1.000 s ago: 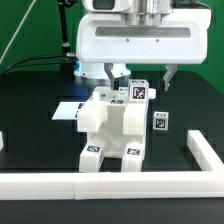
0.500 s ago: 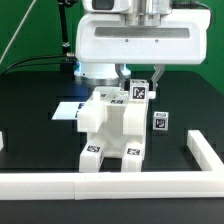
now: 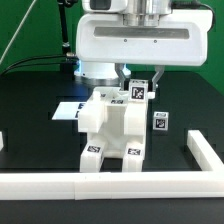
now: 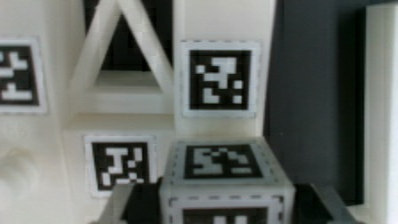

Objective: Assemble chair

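Observation:
The chair [image 3: 110,125] is a partly joined white blocky assembly standing mid-table, with tags on its front feet. A small white tagged chair piece [image 3: 140,91] stands on its top at the right. My gripper [image 3: 140,80] hangs straight above it, with one finger on each side of this piece, shut on it. In the wrist view the same piece [image 4: 222,170] sits between my gripper's [image 4: 222,205] dark fingers [image 4: 139,205], with the tagged chair body [image 4: 107,100] beyond it.
A separate small white tagged part [image 3: 160,122] stands just to the exterior view's right of the assembly. The marker board [image 3: 68,111] lies flat behind it to the left. The low white border rail [image 3: 110,186] runs along the front and up the right side [image 3: 206,152].
The fingers have closed in from a wide spread onto the tagged piece on top of the chair. Over the last half second nothing more has moved.

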Robot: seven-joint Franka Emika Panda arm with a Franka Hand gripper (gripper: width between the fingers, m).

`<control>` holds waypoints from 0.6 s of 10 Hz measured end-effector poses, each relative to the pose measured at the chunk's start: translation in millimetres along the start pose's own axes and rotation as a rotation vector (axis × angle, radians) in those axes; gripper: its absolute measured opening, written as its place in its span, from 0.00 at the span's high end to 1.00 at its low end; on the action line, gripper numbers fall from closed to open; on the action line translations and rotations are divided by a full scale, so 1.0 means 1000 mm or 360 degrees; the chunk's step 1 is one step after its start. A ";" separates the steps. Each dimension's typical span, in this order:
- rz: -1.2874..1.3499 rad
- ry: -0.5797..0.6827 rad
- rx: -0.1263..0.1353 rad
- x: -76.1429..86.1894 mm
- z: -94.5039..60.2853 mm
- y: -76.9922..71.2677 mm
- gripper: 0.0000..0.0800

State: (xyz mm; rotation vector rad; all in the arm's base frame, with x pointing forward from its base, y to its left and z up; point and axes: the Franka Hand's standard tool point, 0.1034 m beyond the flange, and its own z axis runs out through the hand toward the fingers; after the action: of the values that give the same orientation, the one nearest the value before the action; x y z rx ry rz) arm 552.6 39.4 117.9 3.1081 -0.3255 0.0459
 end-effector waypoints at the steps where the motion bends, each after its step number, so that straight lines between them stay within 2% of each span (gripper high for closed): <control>1: 0.0088 0.0000 0.0000 0.000 0.000 0.000 0.64; 6: 0.0625 -0.0007 0.0016 -0.001 0.000 -0.002 0.64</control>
State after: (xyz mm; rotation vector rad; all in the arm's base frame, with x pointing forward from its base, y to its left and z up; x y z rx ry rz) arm 552.4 41.1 117.6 3.0009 -0.9303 0.0448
